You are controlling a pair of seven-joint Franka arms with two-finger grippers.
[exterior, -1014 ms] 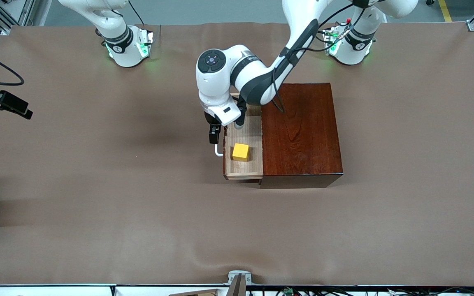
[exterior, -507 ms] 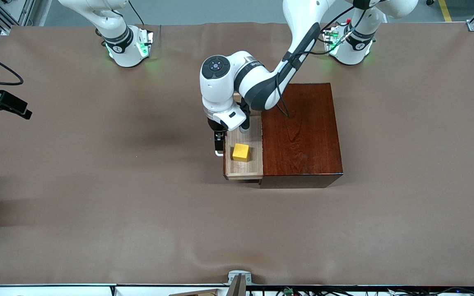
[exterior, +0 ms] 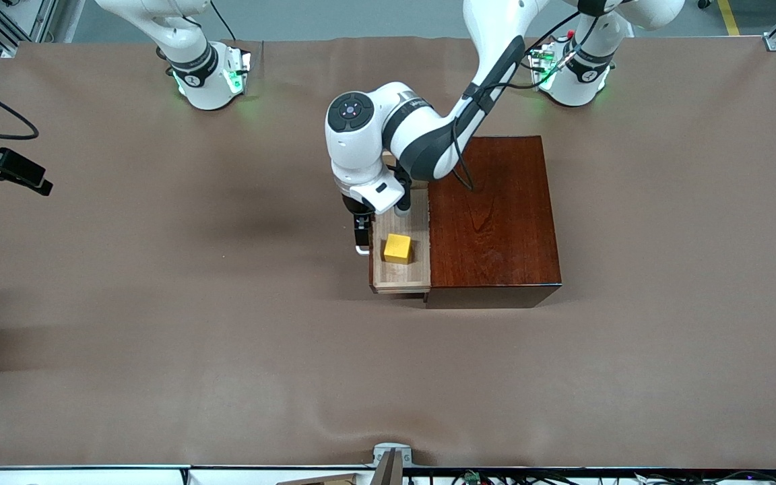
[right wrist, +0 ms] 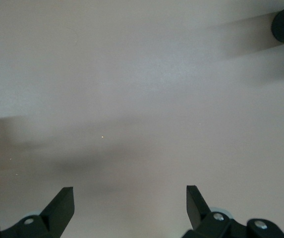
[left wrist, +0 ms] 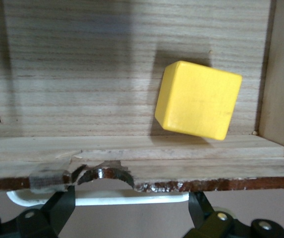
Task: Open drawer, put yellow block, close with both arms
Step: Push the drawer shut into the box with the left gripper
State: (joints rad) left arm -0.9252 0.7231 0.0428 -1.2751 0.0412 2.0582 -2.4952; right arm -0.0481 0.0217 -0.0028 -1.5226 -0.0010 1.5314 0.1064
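Brown cloth covers worktop (exterior: 159, 337), wide and flat, w/ faint creases. Wooden box (exterior: 496, 215), glossy dark reddish-brown, sits about mid-worktop, toward left arm's end. Drawer (exterior: 398, 273) partly pulled out of box's side that faces right arm's end; pale wood floor and rims showing, dark red-brown front chipped along top edge in left wrist view (left wrist: 132, 176). White bar handle (exterior: 360, 250) on drawer front, seen also in left wrist view (left wrist: 102, 199).

Left arm (exterior: 428, 128) reaches from its base over box edge and bends down over drawer. Left gripper (exterior: 361, 229) at drawer front, just above handle; fingers (left wrist: 57, 210) spread wide, spaced along handle bar, not clamped on it. Contact w/ handle: can't tell.

Right arm (exterior: 186, 47) waits; base, lower link and gripper in front view. Right gripper (right wrist: 129, 206) over bare cloth, fingers (right wrist: 62, 203) wide apart, nothing between.

Yellow block (exterior: 398, 248) rests on drawer floor, slightly skewed to drawer walls, close to rim nearer front camera; in left wrist view (left wrist: 198, 99) near drawer front, apart from fingers.
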